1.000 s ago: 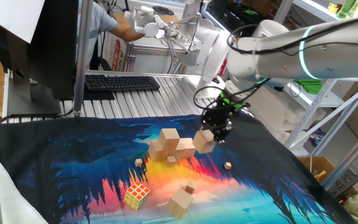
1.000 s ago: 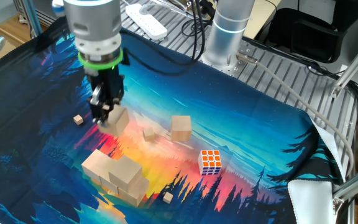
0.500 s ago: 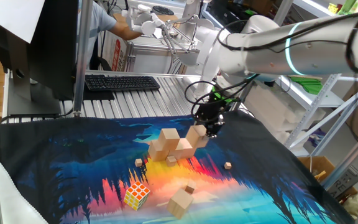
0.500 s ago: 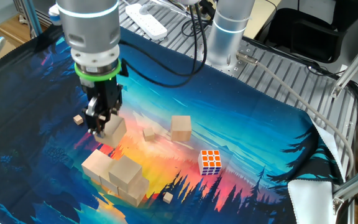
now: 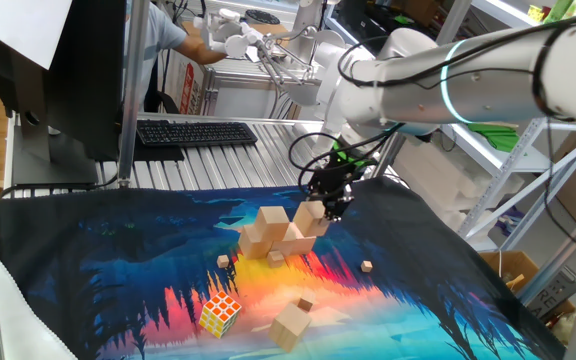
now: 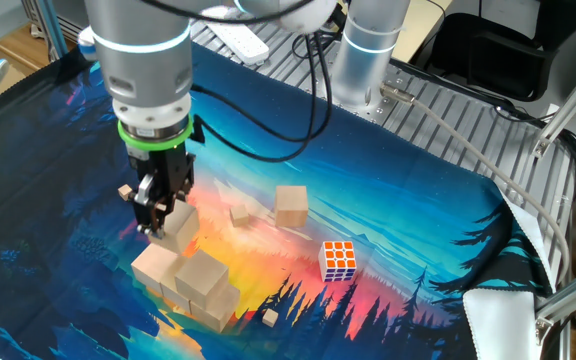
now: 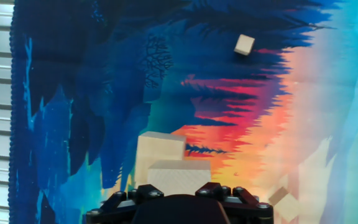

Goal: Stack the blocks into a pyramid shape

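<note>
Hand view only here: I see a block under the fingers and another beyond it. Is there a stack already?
Observer: Yes, a cluster of blocks sits beside the gripper, with one top block on a second level.
Operator: Any blocks left over?
Observer: One large and several small loose blocks lie apart.
Operator: Is mine gripped?
Observer: Yes, the held block is clamped between the fingers, right beside the cluster.

Large printed letters can be made out on the box at the right edge of one fixed view. The keys of the keyboard (image 5: 196, 133) at the far edge of the bench are too small to be read, and the blocks' faces are seen to be plain.
</note>
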{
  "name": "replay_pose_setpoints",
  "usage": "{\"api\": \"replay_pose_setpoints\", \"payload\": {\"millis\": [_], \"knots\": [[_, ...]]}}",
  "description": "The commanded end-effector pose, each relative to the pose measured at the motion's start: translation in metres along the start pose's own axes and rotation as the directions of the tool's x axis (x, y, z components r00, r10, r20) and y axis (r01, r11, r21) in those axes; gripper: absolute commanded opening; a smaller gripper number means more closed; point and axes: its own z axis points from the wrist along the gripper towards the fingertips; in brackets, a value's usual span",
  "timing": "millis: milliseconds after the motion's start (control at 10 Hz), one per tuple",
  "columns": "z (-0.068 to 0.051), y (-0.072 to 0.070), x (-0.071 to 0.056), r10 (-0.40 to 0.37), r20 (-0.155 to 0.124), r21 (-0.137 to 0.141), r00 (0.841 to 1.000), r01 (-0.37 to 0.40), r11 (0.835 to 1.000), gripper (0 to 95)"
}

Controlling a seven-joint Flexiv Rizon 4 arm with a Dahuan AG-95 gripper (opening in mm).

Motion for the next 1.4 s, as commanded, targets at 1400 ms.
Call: {"api": "replay_pose_setpoints", "payload": {"millis": [1400], "knots": [[0.016,0.014,0.003,0.042,-0.009,-0.016,0.999,-0.042,0.999,0.0]]}}
